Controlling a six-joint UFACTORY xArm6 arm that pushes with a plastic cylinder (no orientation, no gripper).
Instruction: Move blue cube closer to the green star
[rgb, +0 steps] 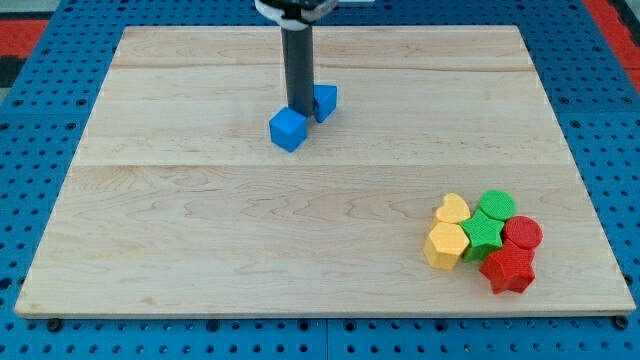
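No pincer on me, just a straight dark rod, so there's no spread or pinch to report. My tip (299, 110) is down on the wooden board (200, 250), upper middle. The blue cube (288, 129) sits right at the tip, touching at about 7 o'clock from it. A second blue block (325, 101), shape partly hidden by the rod, sits just beside the tip at about 2 o'clock. So the tip is wedged between the two blues.

The green star (484, 233) is well apart, at 4 o'clock from the cube, in a tight cluster near the board's lower right. Around the star: yellow heart (453, 208) at 10 o'clock, yellow block (446, 245) at 8, green round block (496, 205) at 1, red round block (522, 233) at 3, red star-ish block (508, 269) at 5. All look to be touching or nearly so.
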